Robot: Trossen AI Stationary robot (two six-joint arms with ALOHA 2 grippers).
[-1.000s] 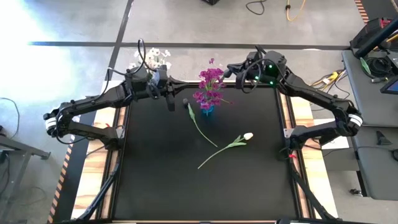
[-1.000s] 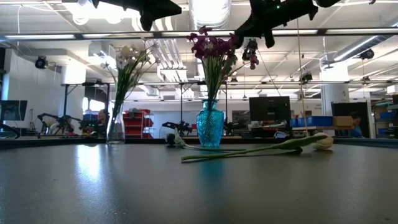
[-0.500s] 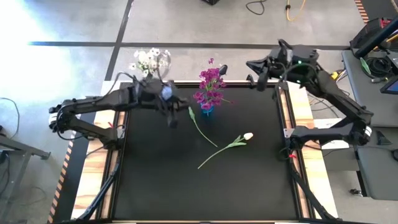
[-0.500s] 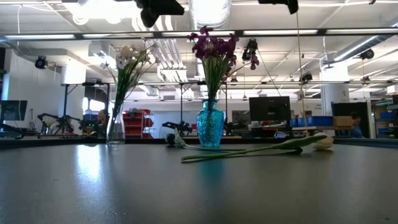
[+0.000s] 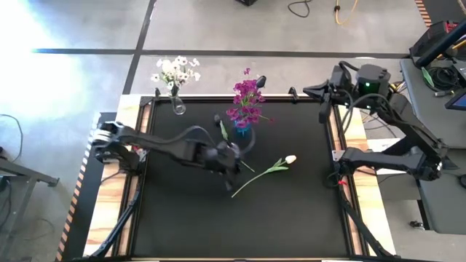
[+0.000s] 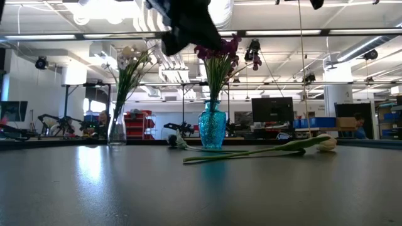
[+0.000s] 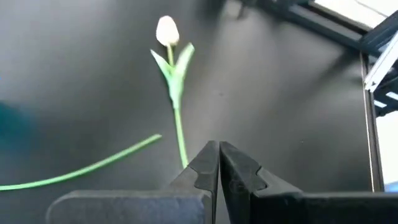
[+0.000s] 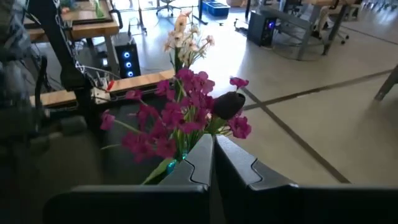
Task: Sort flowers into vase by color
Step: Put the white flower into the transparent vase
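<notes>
White sprays [image 5: 175,70] and magenta sprays [image 5: 247,102] stand in vases; the cream tulip [image 5: 290,159] and a green-stemmed flower [image 5: 234,151] remain. My left gripper [image 7: 219,163] hovers shut, empty.

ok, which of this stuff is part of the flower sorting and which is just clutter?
Job:
- cream tulip and loose stem, both lying on the table
- white flowers in clear vase
- magenta flowers plus dark tulip in blue vase
- left gripper, shut, near the cream tulip's stem

Lying about:
- floor cables
- monitor
</notes>
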